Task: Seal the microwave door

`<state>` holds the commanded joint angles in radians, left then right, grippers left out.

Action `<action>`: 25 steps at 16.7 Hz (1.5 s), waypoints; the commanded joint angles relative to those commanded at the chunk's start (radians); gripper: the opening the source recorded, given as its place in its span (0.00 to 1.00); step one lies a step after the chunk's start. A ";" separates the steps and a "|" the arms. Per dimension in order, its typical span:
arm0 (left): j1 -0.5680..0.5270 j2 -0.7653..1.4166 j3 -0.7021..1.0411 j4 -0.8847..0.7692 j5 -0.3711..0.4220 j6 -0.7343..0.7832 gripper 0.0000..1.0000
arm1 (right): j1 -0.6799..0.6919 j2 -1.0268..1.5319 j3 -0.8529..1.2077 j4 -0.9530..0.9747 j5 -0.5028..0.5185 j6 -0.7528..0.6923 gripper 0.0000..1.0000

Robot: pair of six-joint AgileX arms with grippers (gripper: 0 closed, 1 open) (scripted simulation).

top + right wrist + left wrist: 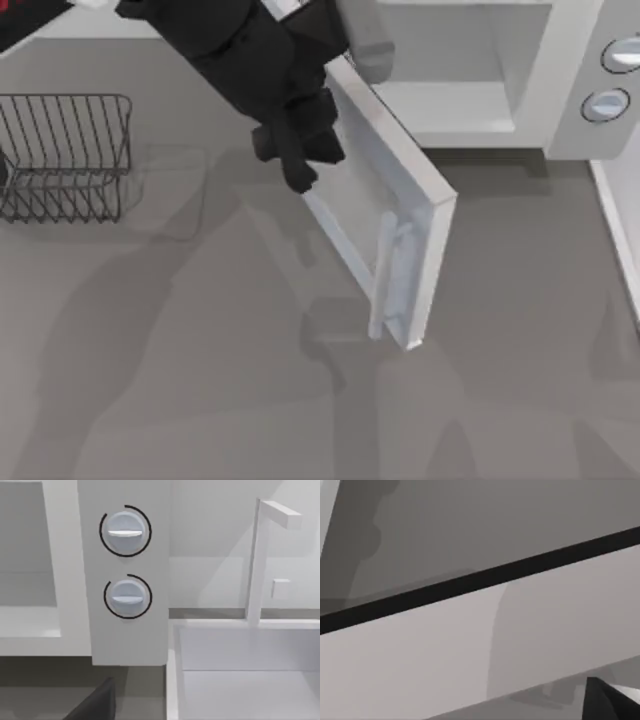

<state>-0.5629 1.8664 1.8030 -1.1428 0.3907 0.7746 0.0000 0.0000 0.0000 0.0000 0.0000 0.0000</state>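
Left gripper [298,165] against outer face, microwave door [400,215] ajar.

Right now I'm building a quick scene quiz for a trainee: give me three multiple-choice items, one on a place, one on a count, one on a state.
1. Where does the wire basket stand?
A. the table's left side
B. inside the microwave
C. the table's right edge

2. How many round knobs does the microwave body carry?
A. one
B. two
C. four

3. How does the microwave door stand?
A. shut flush
C. lying flat on the table
B. swung open

Key:
1 A, the basket sits at the top view's left.
2 B, the right wrist view shows two knobs stacked on the panel.
3 B, the door angles away from the cavity, with the left gripper against its outer face.
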 joint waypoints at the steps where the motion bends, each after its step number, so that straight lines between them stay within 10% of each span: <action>1: -0.009 0.004 0.008 0.003 -0.002 -0.006 0.00 | 0.000 0.000 0.000 0.000 0.000 0.000 1.00; 25: -0.089 0.082 0.114 0.007 -0.033 -0.091 0.00 | 0.000 0.000 0.000 0.000 0.000 0.000 1.00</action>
<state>-0.6516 1.9484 1.9170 -1.1359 0.3581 0.6836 0.0000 0.0000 0.0000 0.0000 0.0000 0.0000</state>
